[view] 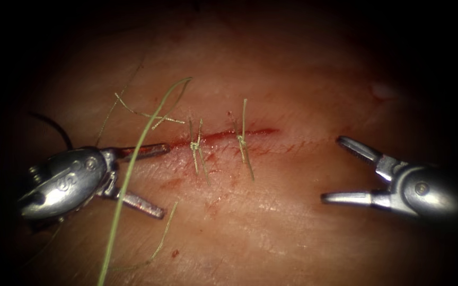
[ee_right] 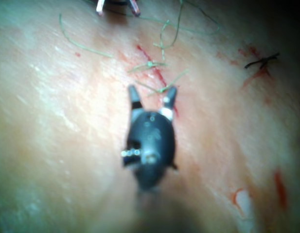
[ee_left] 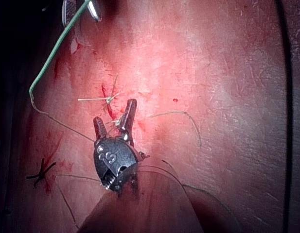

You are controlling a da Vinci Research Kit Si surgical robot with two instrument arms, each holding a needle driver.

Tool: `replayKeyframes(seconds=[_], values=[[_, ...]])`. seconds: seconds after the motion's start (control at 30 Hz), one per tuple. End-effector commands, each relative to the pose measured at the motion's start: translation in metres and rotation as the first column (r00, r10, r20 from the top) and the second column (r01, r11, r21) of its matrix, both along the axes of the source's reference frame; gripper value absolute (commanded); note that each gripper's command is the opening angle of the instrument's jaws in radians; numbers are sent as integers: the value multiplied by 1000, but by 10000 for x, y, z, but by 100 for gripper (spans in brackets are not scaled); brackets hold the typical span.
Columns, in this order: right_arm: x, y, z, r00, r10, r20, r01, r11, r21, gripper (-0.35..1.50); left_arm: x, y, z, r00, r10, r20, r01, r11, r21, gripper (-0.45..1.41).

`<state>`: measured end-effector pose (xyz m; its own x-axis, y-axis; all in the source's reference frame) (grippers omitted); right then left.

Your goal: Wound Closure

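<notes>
Plainly, both tools (view: 155, 180) (view: 337, 169) agape — empty.

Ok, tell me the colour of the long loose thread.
Green; the thread shows it best in the left wrist view.

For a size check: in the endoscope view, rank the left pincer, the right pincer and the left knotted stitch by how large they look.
1. Left pincer and right pincer, both open and empty: alike, so I won't rank them.
2. Left knotted stitch on the cut: clearly smallest.
</notes>
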<state>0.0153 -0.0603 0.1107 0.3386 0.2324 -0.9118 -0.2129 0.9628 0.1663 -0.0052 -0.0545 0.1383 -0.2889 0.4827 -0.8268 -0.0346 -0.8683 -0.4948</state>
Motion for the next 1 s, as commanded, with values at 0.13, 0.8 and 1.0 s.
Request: replayKeyframes(seconds=[0.13, 0.8, 1.0], values=[[12, -4, 1, 1000, -8, -4, 8, 1000, 2, 136, -4, 3, 9, 1000, -11, -6, 11, 1000, -4, 86], [18, -10, -1, 1000, -10, 1, 10, 1000, 3, 138, 0, 9, 15, 999, -43, -24, 43, 999, -7, 88], [19, -11, -3, 1000, -13, -1, 13, 1000, 4, 138, 0, 9, 15, 999, -44, -24, 44, 999, -7, 88]])
